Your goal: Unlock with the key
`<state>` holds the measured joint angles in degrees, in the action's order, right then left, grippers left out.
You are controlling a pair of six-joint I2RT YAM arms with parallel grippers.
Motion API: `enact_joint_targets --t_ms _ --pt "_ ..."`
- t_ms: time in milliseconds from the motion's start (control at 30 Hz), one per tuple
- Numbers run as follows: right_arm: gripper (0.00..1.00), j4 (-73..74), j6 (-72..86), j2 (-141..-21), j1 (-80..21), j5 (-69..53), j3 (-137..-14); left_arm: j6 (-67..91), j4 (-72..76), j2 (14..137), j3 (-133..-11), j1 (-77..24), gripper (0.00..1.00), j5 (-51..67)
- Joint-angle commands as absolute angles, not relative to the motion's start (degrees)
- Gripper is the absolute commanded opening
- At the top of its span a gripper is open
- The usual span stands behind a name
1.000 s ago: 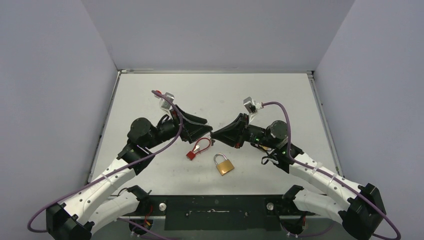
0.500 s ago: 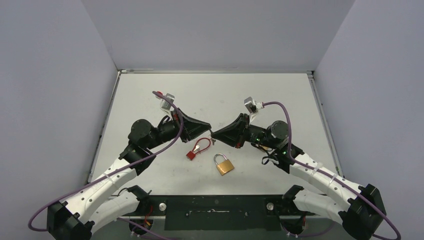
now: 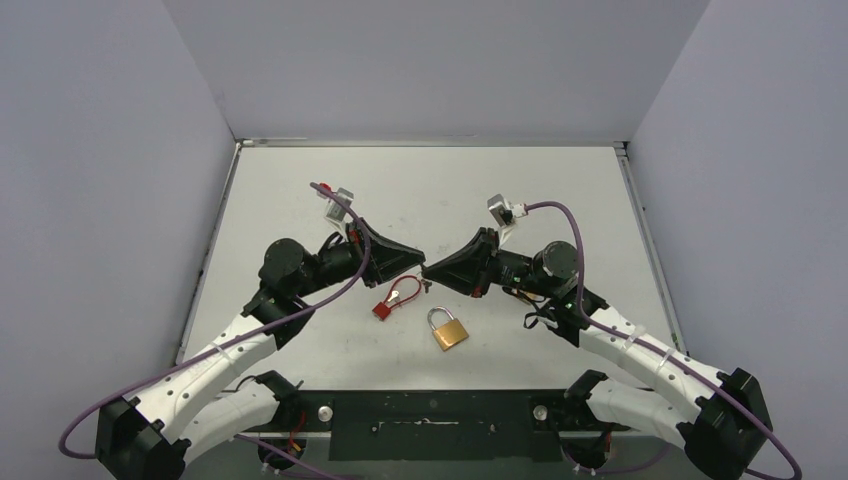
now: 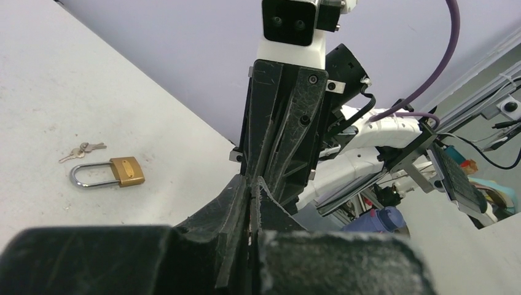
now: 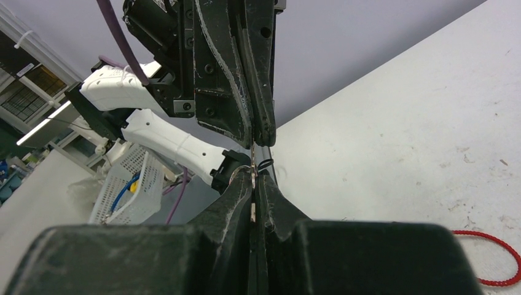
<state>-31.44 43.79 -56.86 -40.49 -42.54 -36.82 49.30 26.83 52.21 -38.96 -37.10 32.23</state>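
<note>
A brass padlock (image 3: 448, 328) (image 4: 126, 171) lies flat on the table in front of both arms. The two grippers meet tip to tip in the air above it. My right gripper (image 3: 427, 268) (image 5: 254, 178) is shut on a thin metal key (image 5: 252, 212), whose end and ring stick out past its tips. My left gripper (image 3: 417, 256) (image 4: 252, 181) is shut too, its fingertips (image 5: 263, 138) closed at the key's outer end. In the left wrist view the key itself is hidden between the pads.
A small bunch of spare keys (image 4: 83, 149) lies on the table just beyond the padlock's shackle. A red cable lock (image 3: 405, 289) (image 5: 491, 258) with a red body (image 3: 382, 310) lies left of the padlock. Grey walls enclose the white table (image 3: 560, 190).
The left gripper's fingers, open a second ago, have shut, and its tip has come against the right gripper's tip. The right arm, the padlock and the red cable lock have stayed put.
</note>
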Motion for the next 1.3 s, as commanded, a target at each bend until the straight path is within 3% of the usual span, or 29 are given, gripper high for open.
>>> enact_joint_targets --t_ms 0,67,100,200,300,433,1033,1267 --pt "0.00 -35.8 44.4 -56.3 -40.2 -43.6 -39.0 49.1 30.3 51.8 -39.0 -37.5 0.00 33.5" --pt "0.00 -34.3 44.0 -56.5 -40.2 -43.5 -39.6 48.7 31.4 51.0 -38.6 -37.5 0.00 33.3" --pt "0.06 -32.7 43.6 -56.5 -40.0 -43.4 -40.1 48.4 32.0 50.6 -38.5 -37.5 0.00 33.1" --pt "0.46 -30.3 42.7 -56.1 -39.4 -42.5 -40.8 47.2 31.9 49.7 -38.5 -37.5 0.00 32.4" --pt "0.57 -30.6 42.4 -55.2 -39.0 -41.7 -40.7 46.8 32.0 49.7 -38.9 -37.5 0.00 33.1" --pt "0.55 -30.9 42.3 -55.3 -38.9 -41.7 -41.1 46.9 32.3 49.9 -39.0 -37.5 0.00 33.4" --pt "0.17 -38.3 44.6 -58.0 -39.5 -45.1 -39.9 48.5 36.4 51.3 -38.3 -37.5 0.00 35.2" --pt "0.18 -38.5 45.3 -59.2 -39.7 -47.6 -40.5 48.4 38.3 50.9 -37.8 -37.5 0.00 33.9"
